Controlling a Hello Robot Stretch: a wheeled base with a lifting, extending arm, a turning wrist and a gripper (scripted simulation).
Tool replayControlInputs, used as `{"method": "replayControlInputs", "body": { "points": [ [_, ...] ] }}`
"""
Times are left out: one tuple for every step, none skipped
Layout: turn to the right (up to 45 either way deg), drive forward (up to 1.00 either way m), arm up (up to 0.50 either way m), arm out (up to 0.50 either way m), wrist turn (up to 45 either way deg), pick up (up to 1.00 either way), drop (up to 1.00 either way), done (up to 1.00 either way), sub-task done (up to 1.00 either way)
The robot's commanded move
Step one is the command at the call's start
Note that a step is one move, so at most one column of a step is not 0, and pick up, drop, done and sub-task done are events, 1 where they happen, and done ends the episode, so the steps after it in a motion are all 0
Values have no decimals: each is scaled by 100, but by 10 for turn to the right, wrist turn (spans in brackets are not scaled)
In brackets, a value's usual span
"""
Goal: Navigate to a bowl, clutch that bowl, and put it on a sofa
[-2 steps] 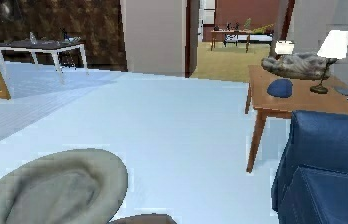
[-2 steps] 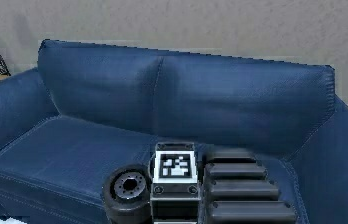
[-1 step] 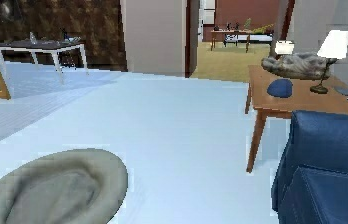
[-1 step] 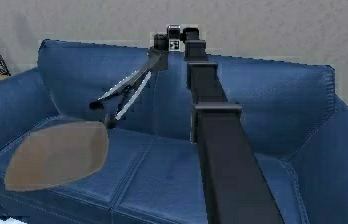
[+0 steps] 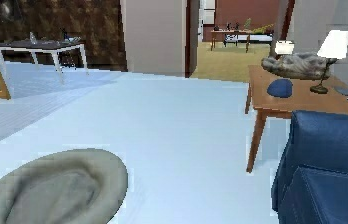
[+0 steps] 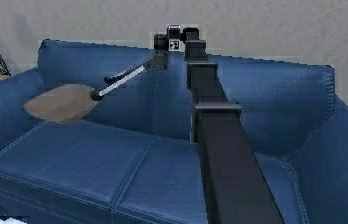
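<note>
Tan bowl (image 6: 60, 103) hangs from the claw (image 6: 100, 93) over the blue sofa (image 6: 82, 160); the claw's spread cannot be told.

A home living room: blue sofa (image 6: 72, 160), wooden table (image 5: 304, 101) bearing a lamp (image 5: 333, 45) (doorway (image 5: 232, 45) beyond).

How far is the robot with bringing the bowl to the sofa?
Done: the bowl is found and lifted; it hangs at the tool's far end, clear of the cushions. In hand: the arm reaches out over the blue sofa. Left: setting the bowl down on the seat.
</note>
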Motion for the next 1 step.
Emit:
{"method": "replayControlInputs", "body": {
  "points": [
    [0, 0, 0, 0, 450, 0, 0, 0, 0]
  ]
}}
